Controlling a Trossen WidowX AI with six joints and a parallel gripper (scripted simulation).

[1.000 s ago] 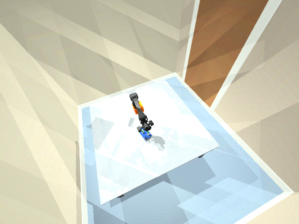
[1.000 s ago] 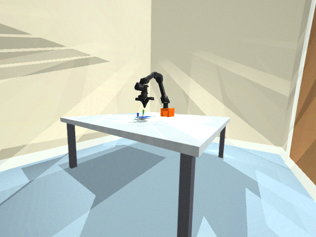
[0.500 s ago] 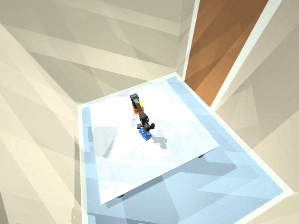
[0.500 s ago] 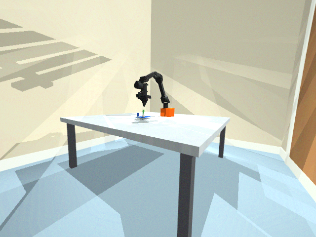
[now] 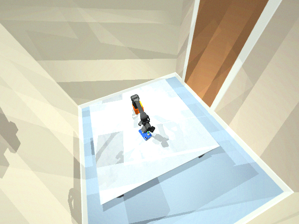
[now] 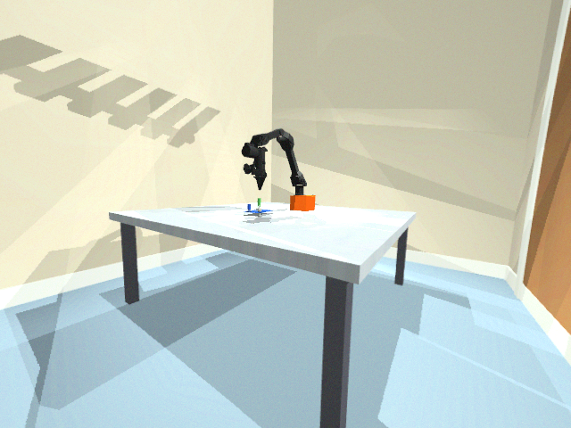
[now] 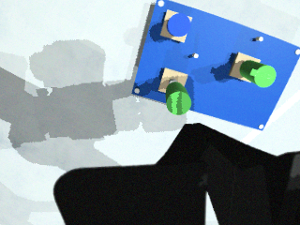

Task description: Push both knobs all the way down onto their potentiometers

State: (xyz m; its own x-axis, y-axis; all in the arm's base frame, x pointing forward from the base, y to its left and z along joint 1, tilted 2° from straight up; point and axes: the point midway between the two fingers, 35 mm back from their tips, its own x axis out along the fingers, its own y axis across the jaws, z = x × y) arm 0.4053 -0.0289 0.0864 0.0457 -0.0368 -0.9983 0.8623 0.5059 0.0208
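1. Hanging above the circuit board (image 7: 213, 66), the gripper (image 6: 260, 186) points straight down with its fingers pressed together, holding nothing and clear of the knobs below.
2. The circuit board, a blue plate on short legs, sits on the white worktop (image 6: 322, 239) near the middle, near the arm's orange base (image 6: 302, 201).
3. Three potentiometers show on tan squares in the wrist view: one carries a blue knob (image 7: 179, 24), two carry green knobs.
4. One green knob (image 7: 178, 101) stands by the board's edge nearest the gripper's dark body; the other green knob (image 7: 259, 74) stands further across the board.
5. From the exterior view, a green knob (image 6: 259, 202) rises visibly taller than the blue one beside it.
6. How far either green knob sits down its shaft cannot be told.
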